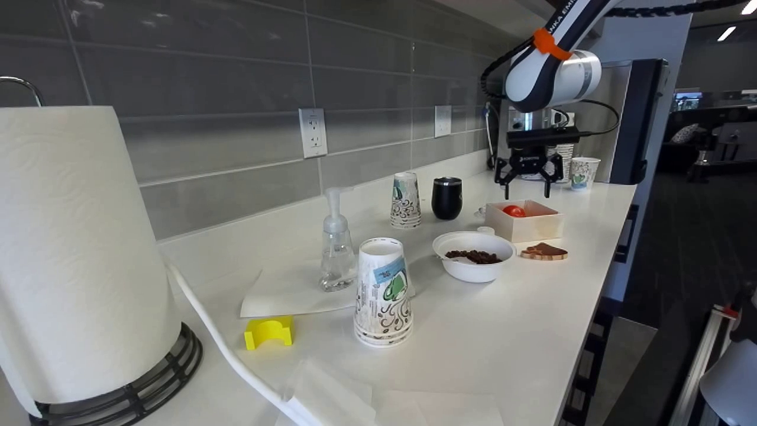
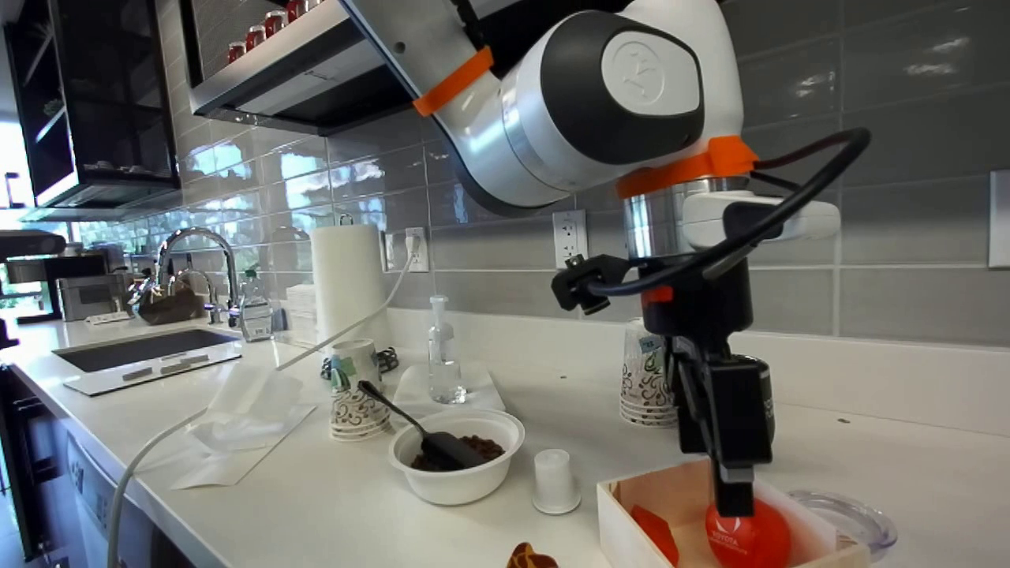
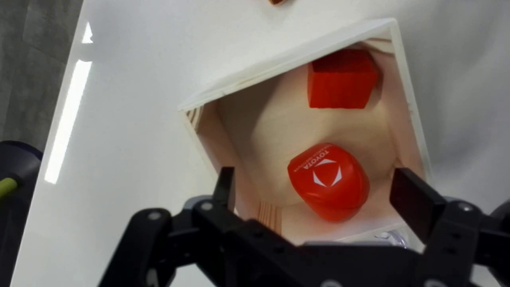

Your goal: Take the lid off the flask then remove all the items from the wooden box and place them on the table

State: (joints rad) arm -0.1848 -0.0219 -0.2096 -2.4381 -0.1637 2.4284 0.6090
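Exterior view, from the left: a paper towel roll (image 1: 89,254) stands near at the left of the surface (image 1: 485,331). To its right I see a yellow notched block (image 1: 269,329), then a clear soap pump bottle (image 1: 337,257) on a white sheet (image 1: 278,297), then a near stack of paper cups (image 1: 383,296) and a far stack of cups (image 1: 406,201). Right of that far stack the black tumbler (image 1: 447,200) stands upright on the surface. Nearer than the tumbler sits a white bowl (image 1: 470,274) of dark brown bits (image 1: 473,257), a black long-handled utensil (image 2: 451,451) resting in it, with a small white plastic cup (image 2: 555,477) just beside. The clear round lid (image 2: 852,517) is off the tumbler and lies on the surface, just beside the wooden box (image 1: 538,229). That box comes next, to the right, and my claw (image 1: 527,192) hangs over it, its fingers (image 3: 225,187) spread wide and holding nothing. On the box's near side lies a brown slice (image 1: 544,252) with a striped edge; farther right, and far back, stands a patterned paper cup (image 1: 584,173).

In the wrist view I look down into the wooden box. A rounded red TOYOTA piece (image 3: 330,183) lies there, seen between my two fingers, and slightly right of it, farther from me, a red block (image 3: 340,85) sits near a corner.
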